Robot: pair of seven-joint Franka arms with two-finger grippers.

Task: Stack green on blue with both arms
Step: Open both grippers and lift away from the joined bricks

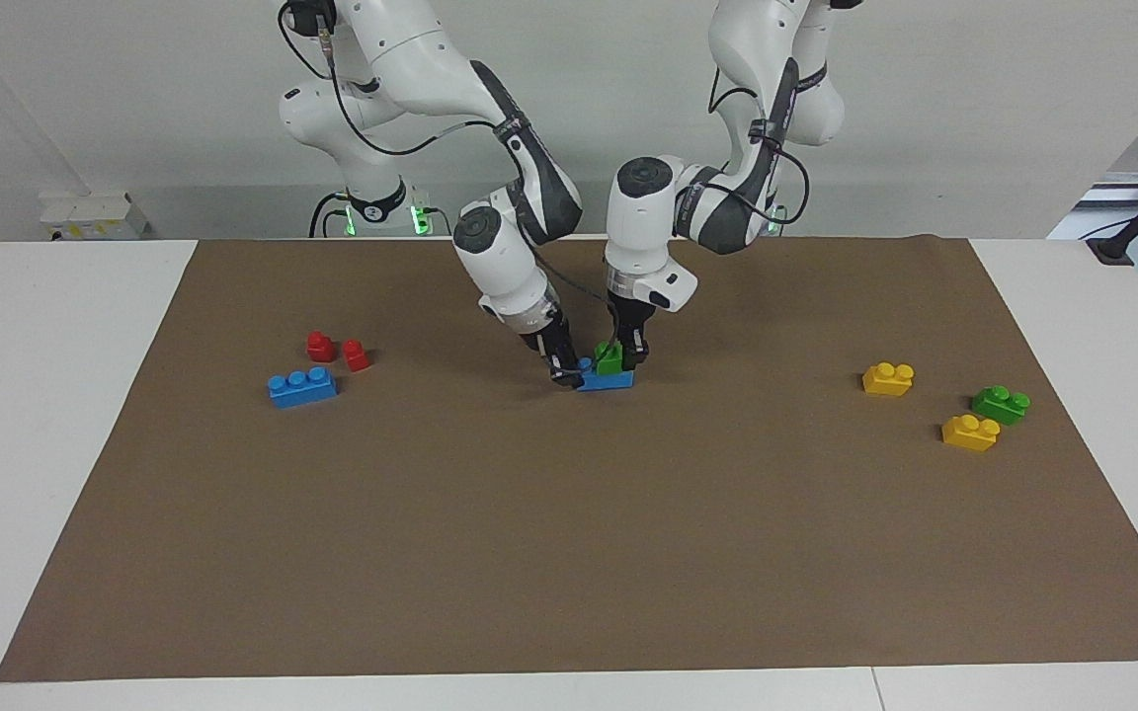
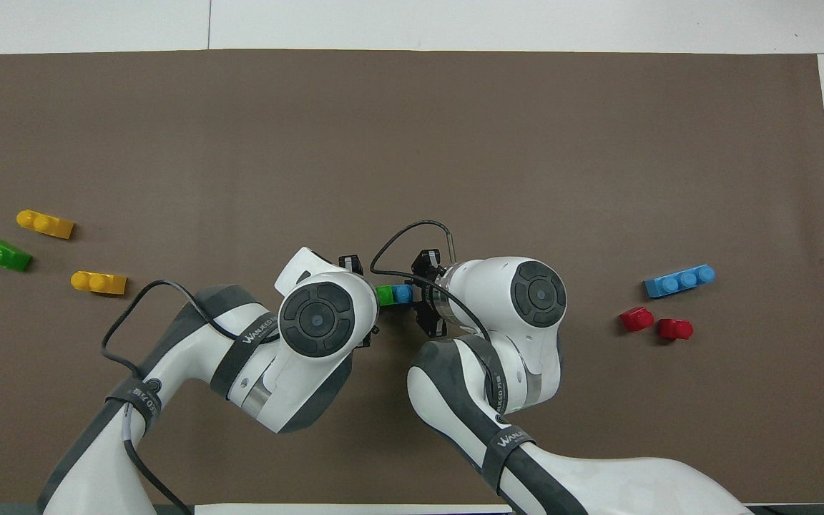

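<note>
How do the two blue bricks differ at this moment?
The blue brick at mid-mat carries the green brick on top; the other blue brick carries nothing. The first sits between the left gripper and right gripper; the second lies alone beside two red bricks, toward the right arm's end. Both rest on the mat.

A small bright-green two-stud brick [image 1: 609,359] is seated on top of a long blue brick [image 1: 606,379], over the end of it toward the left arm's end of the table. The blue brick lies flat on the brown mat, at the middle of the table's length. One blue stud is left uncovered beside the green brick. In the overhead view only a short strip of both bricks is seen between the wrists, green [image 2: 384,295] next to blue [image 2: 403,294].
</note>
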